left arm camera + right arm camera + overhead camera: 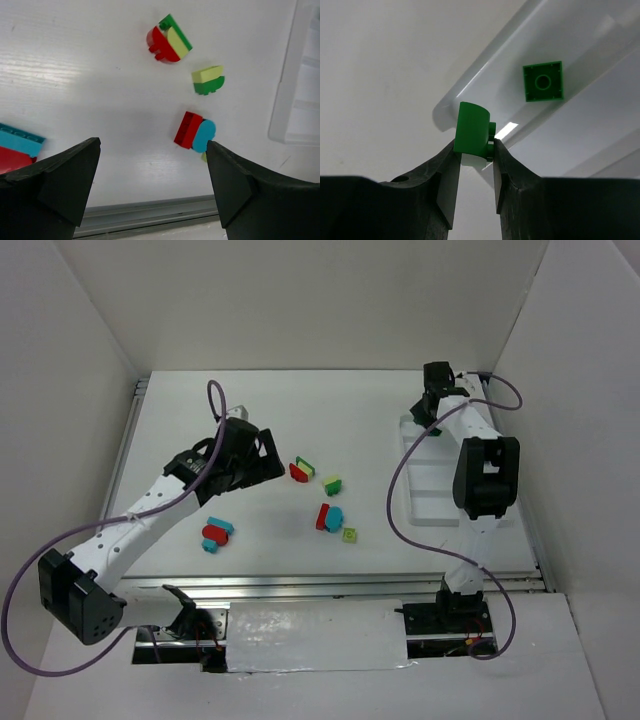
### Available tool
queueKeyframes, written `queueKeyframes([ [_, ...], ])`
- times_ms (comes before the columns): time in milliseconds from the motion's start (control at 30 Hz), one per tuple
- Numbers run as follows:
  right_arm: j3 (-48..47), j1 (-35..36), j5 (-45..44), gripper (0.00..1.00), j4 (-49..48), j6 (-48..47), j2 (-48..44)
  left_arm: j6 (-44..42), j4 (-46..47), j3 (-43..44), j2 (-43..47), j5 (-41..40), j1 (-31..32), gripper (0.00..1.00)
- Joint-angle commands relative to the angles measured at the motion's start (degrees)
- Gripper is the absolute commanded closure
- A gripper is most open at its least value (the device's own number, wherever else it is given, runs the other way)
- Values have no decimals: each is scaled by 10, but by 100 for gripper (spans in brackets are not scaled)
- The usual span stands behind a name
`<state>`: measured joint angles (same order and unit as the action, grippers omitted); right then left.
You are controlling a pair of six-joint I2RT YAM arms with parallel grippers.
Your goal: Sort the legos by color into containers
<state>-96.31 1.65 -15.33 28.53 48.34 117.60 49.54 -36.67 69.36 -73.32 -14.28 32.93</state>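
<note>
R jaws clamp green brick (472,131), seemingly over tray (520,50) end; L jaws spread, bricks (188,130) beyond.

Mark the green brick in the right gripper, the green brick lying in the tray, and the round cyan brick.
Held green brick (472,125): right wrist view, its curved face.
Loose green brick (543,81): right wrist view, the ring at its centre.
Round cyan brick (204,136): left wrist view, its rounded top.
</note>
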Motion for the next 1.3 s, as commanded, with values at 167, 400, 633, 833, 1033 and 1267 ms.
queueKeyframes([
  [167, -105, -10, -6, 91, 103, -8, 68, -47, 1, -29, 34, 8, -5, 1],
  [400, -84, -10, -10, 27, 78, -23, 29, -59, 18, -38, 9, 37, -4, 1],
  [633, -27, 12, 28, 24, 87, -57, -92, -59, 30, -56, 0, 35, -4, 1],
  [833, 196, 135, 69, 0, -12, -128, -290, -73, 28, -24, -55, 43, 1, 1],
  [1033, 362, 203, 172, 1, -50, -185, -427, -52, 20, -10, -75, 8, 26, 2],
  [1267, 473, 250, 159, 0, -44, -165, -533, -2, -15, -39, -9, -63, 28, 2],
])
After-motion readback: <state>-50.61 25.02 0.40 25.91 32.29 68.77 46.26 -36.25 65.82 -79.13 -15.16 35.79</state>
